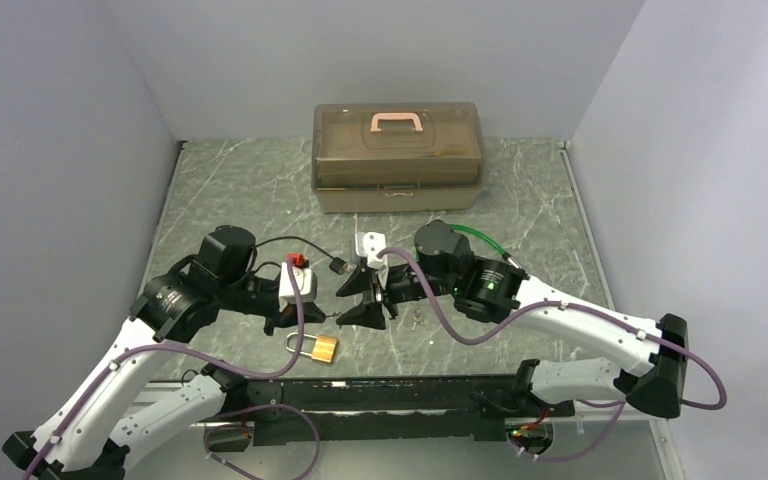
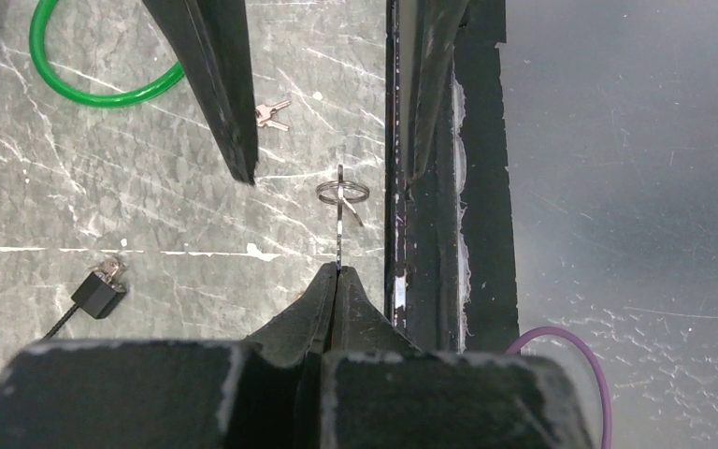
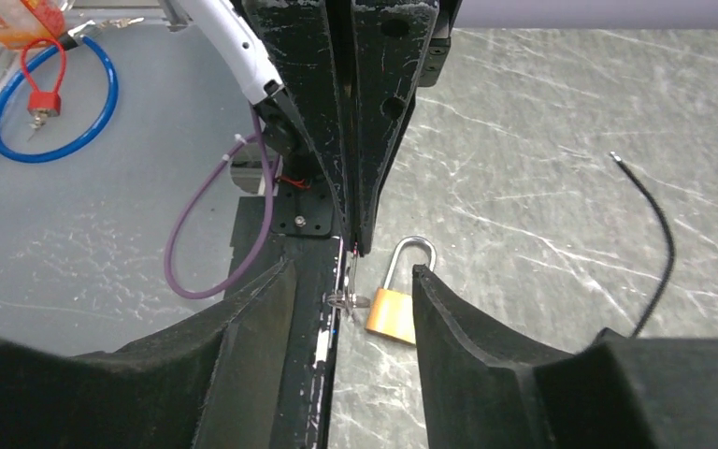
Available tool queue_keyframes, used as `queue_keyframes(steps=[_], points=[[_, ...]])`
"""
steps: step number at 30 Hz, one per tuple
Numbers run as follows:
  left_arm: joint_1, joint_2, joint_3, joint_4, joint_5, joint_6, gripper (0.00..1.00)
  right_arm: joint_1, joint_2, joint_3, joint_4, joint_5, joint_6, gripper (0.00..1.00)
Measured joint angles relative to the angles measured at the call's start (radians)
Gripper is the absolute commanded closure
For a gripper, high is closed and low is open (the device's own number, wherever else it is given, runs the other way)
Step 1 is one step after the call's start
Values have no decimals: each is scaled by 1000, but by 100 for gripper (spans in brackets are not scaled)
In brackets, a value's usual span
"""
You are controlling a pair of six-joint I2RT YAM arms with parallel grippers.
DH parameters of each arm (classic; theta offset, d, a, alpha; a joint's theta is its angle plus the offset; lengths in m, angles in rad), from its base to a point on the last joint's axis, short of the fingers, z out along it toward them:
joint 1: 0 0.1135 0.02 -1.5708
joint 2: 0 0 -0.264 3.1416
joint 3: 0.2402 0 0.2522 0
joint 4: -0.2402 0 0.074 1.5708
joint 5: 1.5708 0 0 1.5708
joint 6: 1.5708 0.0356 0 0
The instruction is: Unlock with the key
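Note:
My left gripper (image 2: 337, 271) is shut on the key (image 2: 339, 224), which I see edge-on, sticking out past the fingertips with its ring (image 2: 341, 192) at the far end. The brass padlock (image 3: 394, 313) lies flat on the marble table just beside the key's ring, near the front edge; it also shows in the top view (image 1: 321, 348). Facing the left gripper, my right gripper (image 3: 351, 309) is open, one finger on either side of the key and touching neither it nor the padlock. In the top view the two grippers meet tip to tip, left gripper (image 1: 322, 316) against right gripper (image 1: 358, 298).
A brown toolbox (image 1: 397, 155) stands at the back. A black cable lock (image 2: 98, 295) lies behind the grippers. Spare keys (image 2: 271, 113) and a green cable (image 2: 93, 79) lie near the right arm. The black front rail (image 2: 430, 234) runs close by.

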Motion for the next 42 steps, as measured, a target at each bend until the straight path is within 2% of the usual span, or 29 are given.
queue_keyframes(steps=[9,11,13,23,24,26,27,28,29,32,34,37,42], points=[[0,21,22,-32,0,23,100,-3,85,0,43,-62,24,75],[0,21,24,-34,0,23,100,-3,93,0,41,-65,22,84],[0,21,24,-38,-1,24,100,-3,97,0,35,-65,14,100],[0,26,38,-37,-2,25,99,-2,82,4,24,-38,-22,100],[0,26,42,-37,-1,25,96,-2,79,4,24,-38,-26,100],[0,26,48,-32,0,24,80,-2,71,4,25,-38,-28,100],[0,26,48,-28,2,21,67,-2,68,4,25,-38,-28,100],[0,26,49,-27,2,21,46,-2,65,3,25,-39,-26,100],[0,26,49,-26,1,16,34,-3,62,1,25,-39,-25,100],[0,26,49,-21,-5,11,25,-3,41,-28,35,-37,-4,100],[0,25,43,-18,-12,26,3,-3,13,-66,39,-33,12,100],[0,1,-27,-6,-34,78,1,-3,-37,-135,47,-18,47,100],[-6,-28,-239,-18,-62,205,1,-3,-151,-293,81,16,144,100]])
